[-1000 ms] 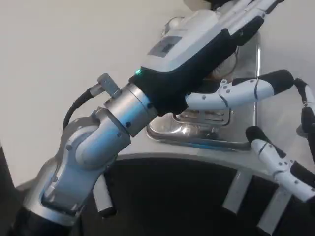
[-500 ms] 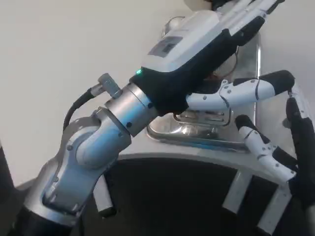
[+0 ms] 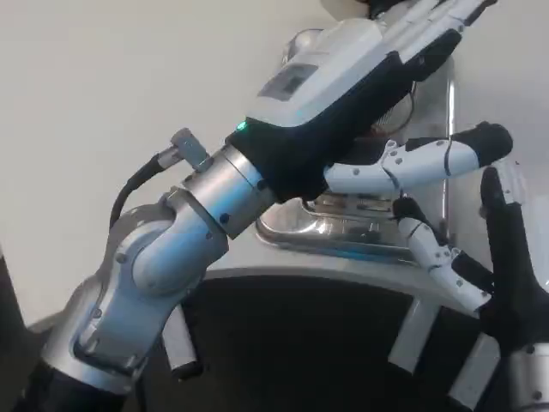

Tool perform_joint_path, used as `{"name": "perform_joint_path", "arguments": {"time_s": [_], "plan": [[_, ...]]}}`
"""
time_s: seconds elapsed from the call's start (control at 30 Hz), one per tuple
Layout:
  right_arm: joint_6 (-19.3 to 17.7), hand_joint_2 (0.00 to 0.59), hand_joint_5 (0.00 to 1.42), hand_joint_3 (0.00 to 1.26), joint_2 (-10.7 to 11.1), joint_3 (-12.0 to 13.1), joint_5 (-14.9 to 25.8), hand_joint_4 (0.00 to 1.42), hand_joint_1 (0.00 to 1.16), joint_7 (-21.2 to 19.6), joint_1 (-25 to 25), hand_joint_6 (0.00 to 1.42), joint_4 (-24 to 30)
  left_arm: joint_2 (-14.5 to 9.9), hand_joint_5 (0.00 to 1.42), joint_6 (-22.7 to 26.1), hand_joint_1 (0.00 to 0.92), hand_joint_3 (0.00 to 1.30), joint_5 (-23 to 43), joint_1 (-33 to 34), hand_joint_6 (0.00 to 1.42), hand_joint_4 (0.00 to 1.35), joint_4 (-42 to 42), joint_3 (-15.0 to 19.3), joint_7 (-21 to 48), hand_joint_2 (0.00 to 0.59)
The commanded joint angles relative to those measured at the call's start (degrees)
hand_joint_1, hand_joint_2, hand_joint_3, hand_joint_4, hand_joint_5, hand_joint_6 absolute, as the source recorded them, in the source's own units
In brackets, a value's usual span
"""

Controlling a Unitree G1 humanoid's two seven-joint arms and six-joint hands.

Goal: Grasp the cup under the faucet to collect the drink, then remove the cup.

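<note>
My left hand (image 3: 343, 77) reaches up and right over a shiny metal drip tray (image 3: 343, 230). It is held open at a clear cup (image 3: 401, 110), of which only slivers of rim and a brownish patch show past the palm. The fingers (image 3: 433, 26) lie on the cup's far side and the thumb (image 3: 429, 159) on its near side. My right hand (image 3: 485, 257) is at the lower right beside the tray, its fingers spread with nothing in them. The faucet is hidden behind the left hand.
The white table (image 3: 129, 86) stretches away to the left. A dark rounded body with a pale rim (image 3: 300, 343) and silver struts (image 3: 412, 335) fills the bottom, just below the tray. My left forearm (image 3: 189, 232) crosses the middle of the view.
My right hand has come up and to the left, from the right edge toward the tray and the left thumb. The left hand and the cup have stayed put.
</note>
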State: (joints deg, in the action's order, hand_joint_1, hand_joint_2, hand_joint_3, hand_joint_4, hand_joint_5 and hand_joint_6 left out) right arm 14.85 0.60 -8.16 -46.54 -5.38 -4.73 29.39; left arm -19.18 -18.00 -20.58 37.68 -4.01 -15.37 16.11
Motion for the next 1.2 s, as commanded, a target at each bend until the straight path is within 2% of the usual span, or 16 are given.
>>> {"name": "perform_joint_path", "arguments": {"time_s": [0.03, 0.17, 0.27, 0.4, 0.5, 0.57, 0.83, 1.03, 1.2], "plan": [[-0.5, 0.295, 0.00, 0.00, -0.5, -0.3, 0.3, 0.00, 1.16, -2.3, 0.2, 0.27, -1.1, 0.2, 0.00, -1.2, 0.000, 0.00, -2.0, -2.8, 0.00, 0.00, -0.7, -0.4, -1.3, 0.213], [-0.4, 0.286, 0.00, 0.00, -0.8, -0.7, 0.5, 0.00, 1.15, -3.3, 1.2, 0.29, -1.9, 1.4, 0.00, -1.2, 0.000, 0.00, -2.1, -4.8, 0.00, 0.00, -1.7, 2.6, -6.3, 0.218], [-0.2, 0.273, 0.00, 0.00, -0.9, -0.7, 1.3, 0.00, 1.10, -3.5, 2.4, 0.29, -2.8, 2.9, 0.00, -0.9, 0.000, 0.00, 0.1, -6.1, 0.00, 0.00, -1.8, 6.2, -9.5, 0.218], [0.1, 0.272, 0.00, 0.00, -1.0, -1.0, 1.8, 0.00, 1.09, -3.3, 3.3, 0.29, -3.4, 5.7, 0.00, 1.5, 0.000, 0.00, 6.1, -7.5, 0.00, 0.00, -1.7, 10.5, -10.9, 0.213], [0.3, 0.267, 0.00, 0.00, -1.0, -1.5, 2.2, 0.00, 1.09, -3.0, 3.9, 0.29, -3.8, 8.6, 0.00, 5.2, 0.000, 0.00, 12.6, -8.8, 0.00, 0.00, -1.7, 14.2, -11.8, 0.211], [0.6, 0.265, 0.00, 0.00, -0.9, -2.0, 2.1, 0.00, 1.09, -2.8, 4.2, 0.29, -4.2, 9.4, 0.00, 6.9, 0.000, 0.00, 14.7, -9.5, 0.00, 0.00, -2.0, 15.7, -12.0, 0.209], [1.9, 0.241, 0.00, 0.00, -0.4, -2.6, 1.6, 0.00, 1.07, -2.8, 6.9, 0.26, -6.3, 8.6, 0.00, 9.1, 0.000, 0.00, 14.1, -13.6, 0.00, 0.00, -3.6, 18.0, -12.6, 0.210], [2.2, 0.224, 0.00, 0.00, 0.3, -1.7, 2.3, 0.00, 1.02, -3.7, 13.4, 0.24, -11.5, 7.8, 0.00, 10.2, 0.000, 0.00, 12.8, -18.6, 0.00, 0.00, -4.5, 19.1, -12.8, 0.213], [1.3, 0.220, 0.05, 0.02, -0.2, -1.8, 3.3, 0.04, 0.99, -4.7, 16.1, 0.25, -14.1, 7.3, 0.00, 10.8, 0.000, 0.00, 12.2, -20.9, 0.00, 0.00, -4.7, 19.5, -12.9, 0.215]]}}
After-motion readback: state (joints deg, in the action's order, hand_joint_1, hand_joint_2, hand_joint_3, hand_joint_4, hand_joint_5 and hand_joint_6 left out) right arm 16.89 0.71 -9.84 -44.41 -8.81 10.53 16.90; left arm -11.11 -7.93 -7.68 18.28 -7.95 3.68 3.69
